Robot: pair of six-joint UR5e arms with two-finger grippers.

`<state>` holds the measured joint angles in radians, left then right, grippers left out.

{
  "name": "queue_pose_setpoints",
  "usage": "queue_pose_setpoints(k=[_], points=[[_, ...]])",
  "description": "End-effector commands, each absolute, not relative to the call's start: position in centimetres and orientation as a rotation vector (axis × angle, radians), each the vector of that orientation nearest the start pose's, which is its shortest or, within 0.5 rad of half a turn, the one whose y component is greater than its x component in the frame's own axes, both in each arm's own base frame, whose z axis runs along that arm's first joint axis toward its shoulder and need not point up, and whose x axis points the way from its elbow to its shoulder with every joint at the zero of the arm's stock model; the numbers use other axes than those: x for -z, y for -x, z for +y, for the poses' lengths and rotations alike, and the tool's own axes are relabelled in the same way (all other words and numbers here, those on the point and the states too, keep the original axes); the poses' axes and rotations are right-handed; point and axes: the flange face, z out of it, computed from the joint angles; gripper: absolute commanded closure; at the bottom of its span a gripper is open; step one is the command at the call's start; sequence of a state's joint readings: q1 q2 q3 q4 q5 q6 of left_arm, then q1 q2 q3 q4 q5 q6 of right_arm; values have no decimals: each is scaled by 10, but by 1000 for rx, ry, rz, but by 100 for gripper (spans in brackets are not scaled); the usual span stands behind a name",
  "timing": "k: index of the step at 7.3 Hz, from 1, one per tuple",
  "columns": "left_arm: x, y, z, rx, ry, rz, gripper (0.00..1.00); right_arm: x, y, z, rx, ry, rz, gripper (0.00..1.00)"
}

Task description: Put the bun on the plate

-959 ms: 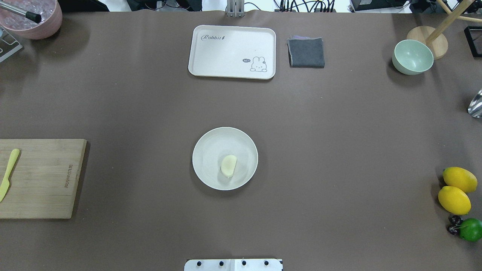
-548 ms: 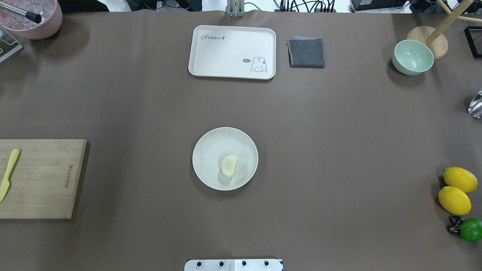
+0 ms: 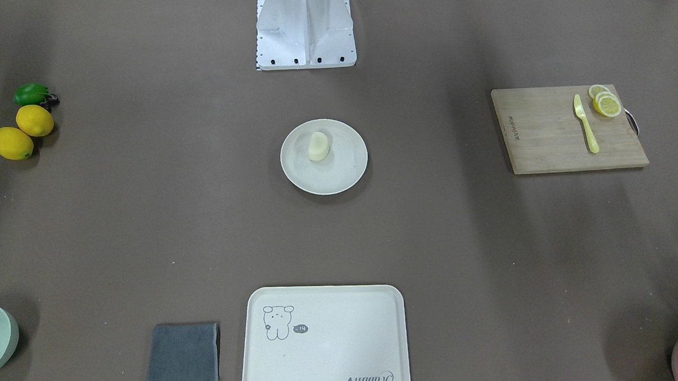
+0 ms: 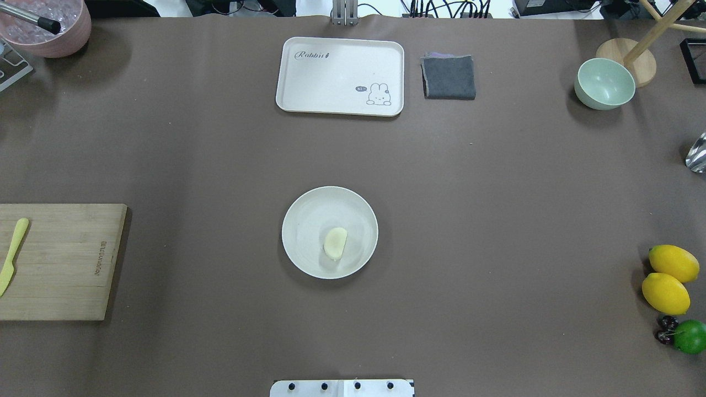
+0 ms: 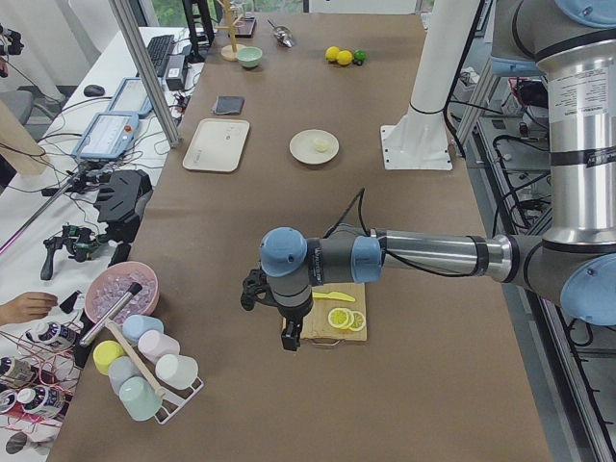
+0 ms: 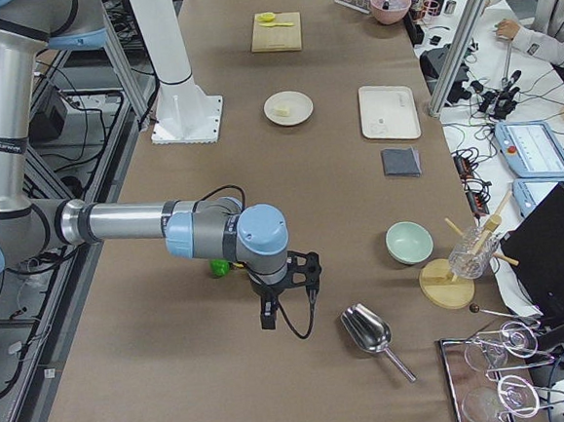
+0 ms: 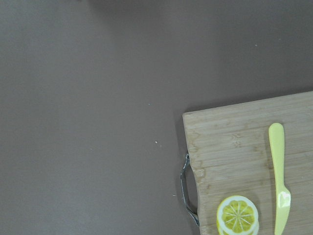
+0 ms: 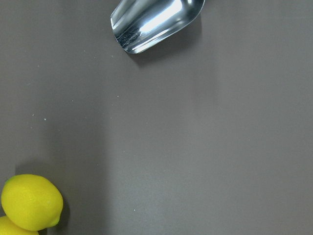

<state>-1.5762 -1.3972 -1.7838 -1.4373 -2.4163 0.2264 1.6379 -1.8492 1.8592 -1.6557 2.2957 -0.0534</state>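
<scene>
The bun (image 4: 335,243), a small pale cream lump, lies on the round cream-white plate (image 4: 300,218) at the table's middle, slightly toward the robot's base. The front-facing view shows the same bun (image 3: 318,146) resting inside the plate (image 3: 347,170) with nothing touching it. My left gripper (image 5: 287,343) hangs over the table near the cutting board, seen only in the exterior left view. My right gripper (image 6: 267,321) hangs at the table's other end, near the lemons, and shows only in the exterior right view. Whether either gripper is open or shut I cannot tell.
A wooden cutting board (image 4: 60,262) with a yellow knife (image 4: 14,251) and lemon slices (image 3: 606,103) lies at the left. A rabbit tray (image 4: 340,76), grey cloth (image 4: 449,77) and green bowl (image 4: 604,84) line the far edge. Lemons (image 4: 670,275) and a metal scoop (image 8: 156,22) sit right.
</scene>
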Motion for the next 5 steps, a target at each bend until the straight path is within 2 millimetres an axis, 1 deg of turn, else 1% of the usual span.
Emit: queue_pose_setpoints(k=[1, 3, 4, 5], points=[[-657, 61, -401, -153, 20, 870, 2, -649, -85, -367, -26, 37, -701, 0], [-641, 89, -398, -118, -41, 827, 2, -648, -81, -368, -11, 37, -706, 0], [-628, 90, -399, -126, -67, 824, 2, -649, -80, -367, -7, 39, -706, 0], [-629, 91, -400, -125, -66, 824, 2, -649, -76, -368, 4, 43, -706, 0]])
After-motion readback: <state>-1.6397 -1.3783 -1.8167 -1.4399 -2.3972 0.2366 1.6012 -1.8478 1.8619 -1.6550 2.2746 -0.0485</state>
